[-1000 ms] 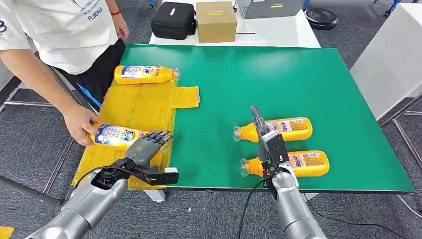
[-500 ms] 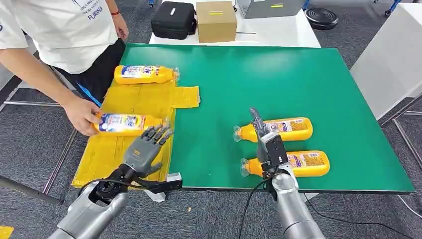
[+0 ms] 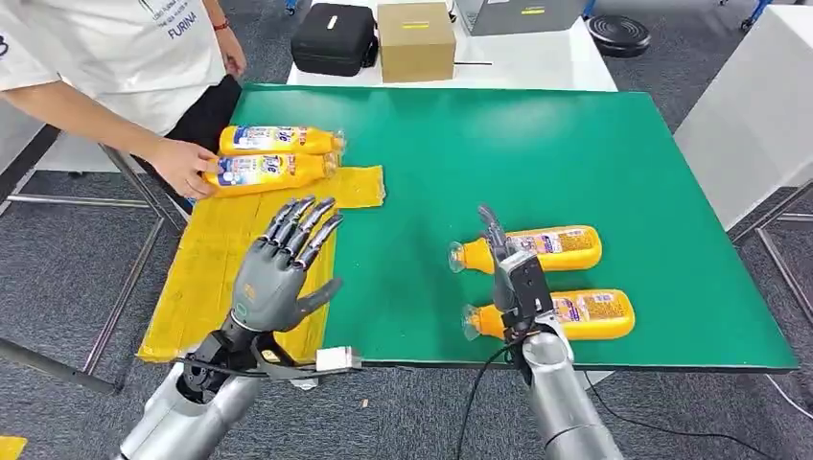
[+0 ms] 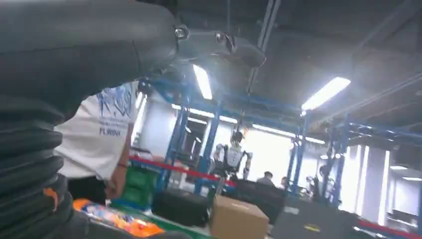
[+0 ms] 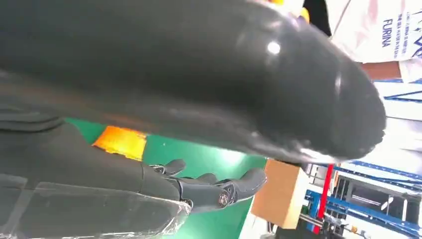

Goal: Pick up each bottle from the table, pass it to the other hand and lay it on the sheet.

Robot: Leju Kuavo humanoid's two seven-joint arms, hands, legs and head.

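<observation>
Two yellow bottles lie on the green table at the right: a far one (image 3: 537,249) and a near one (image 3: 566,316). My right hand (image 3: 506,273) stands edge-on over their cap ends, fingers straight, holding nothing; its fingers (image 5: 219,189) show apart in the right wrist view. My left hand (image 3: 283,264) is raised over the yellow sheet (image 3: 240,249), fingers spread and empty. Two more yellow bottles lie side by side at the sheet's far end: one (image 3: 278,141) behind, one (image 3: 268,170) in front, with a person's hand (image 3: 182,168) on the front one.
A person in a white shirt (image 3: 125,57) stands at the table's left far corner. A black case (image 3: 334,38) and a cardboard box (image 3: 415,40) sit on a white table beyond the green one. A white block (image 3: 757,115) stands to the right.
The person has slid the bottle from the sheet's near part up beside the far bottle. My left hand has risen and turned, its fingers still open. My right hand has barely moved.
</observation>
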